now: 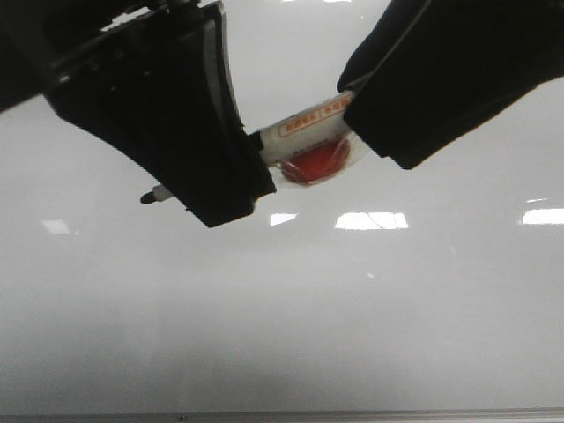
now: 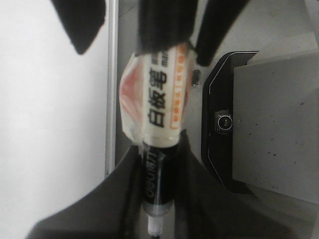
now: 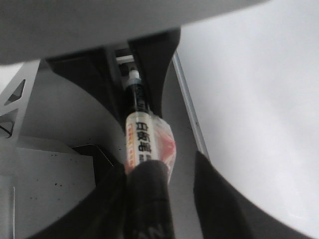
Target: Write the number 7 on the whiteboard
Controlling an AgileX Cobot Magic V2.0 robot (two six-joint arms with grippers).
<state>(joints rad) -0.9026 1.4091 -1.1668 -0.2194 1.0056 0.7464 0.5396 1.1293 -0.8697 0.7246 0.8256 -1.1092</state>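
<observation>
A marker [image 1: 308, 145] with a white label and a red sticker hangs level above the whiteboard [image 1: 282, 308], between both grippers. My left gripper [image 1: 204, 189] is shut on the marker's black front part [image 2: 157, 179], and the tip [image 1: 150, 197] pokes out past it. My right gripper [image 3: 164, 172] is open around the marker's dark rear end [image 3: 147, 199]. One right finger [image 3: 107, 199] lies against the marker. The other [image 3: 224, 199] stands apart from it with a gap. No number 7 is in view on the board.
The board's thin grey metal edge [image 1: 352, 412] runs along the near side and also shows under the marker [image 2: 110, 99]. Bright light reflections [image 1: 370, 220] lie on the glossy surface. A black-framed grey unit with a small lens [image 2: 223, 121] sits beside the board.
</observation>
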